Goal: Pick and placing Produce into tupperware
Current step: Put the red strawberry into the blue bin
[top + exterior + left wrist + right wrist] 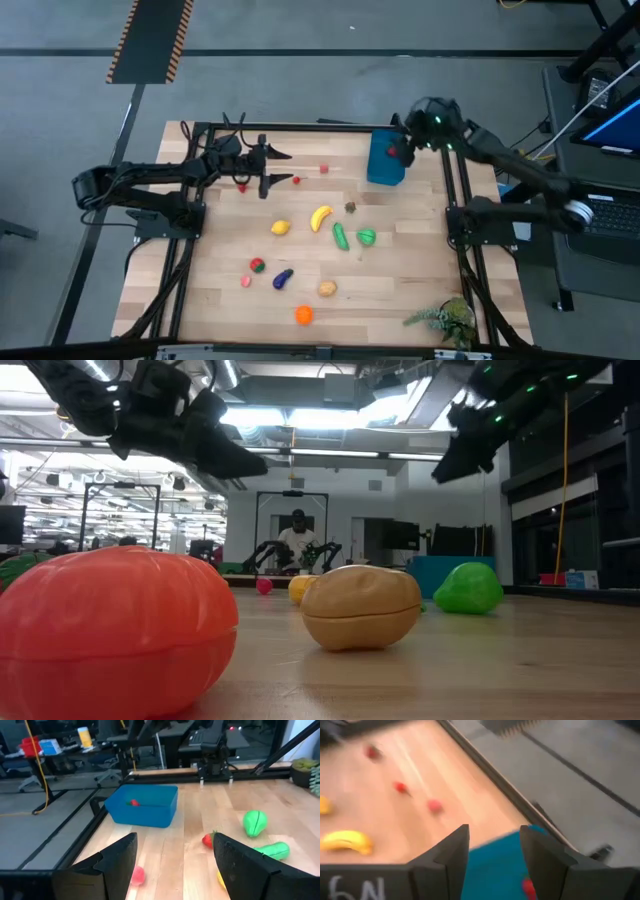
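The wooden surface [400, 280] carries everything. The blue tupperware [386, 157] sits toward two o'clock with one small red piece [133, 803] inside. Directly over it hangs the right gripper [405, 150], jaws parted and empty. The left gripper [283, 166] hovers near ten o'clock, jaws wide and holding nothing. At the centre lie the yellow banana [320, 217], green cucumber [341, 236] and a round green fruit [366, 237]; a lemon [280, 228] lies just beside them at nine o'clock. Toward six o'clock are the purple eggplant [283, 279], tan potato [327, 289] and orange fruit [304, 315].
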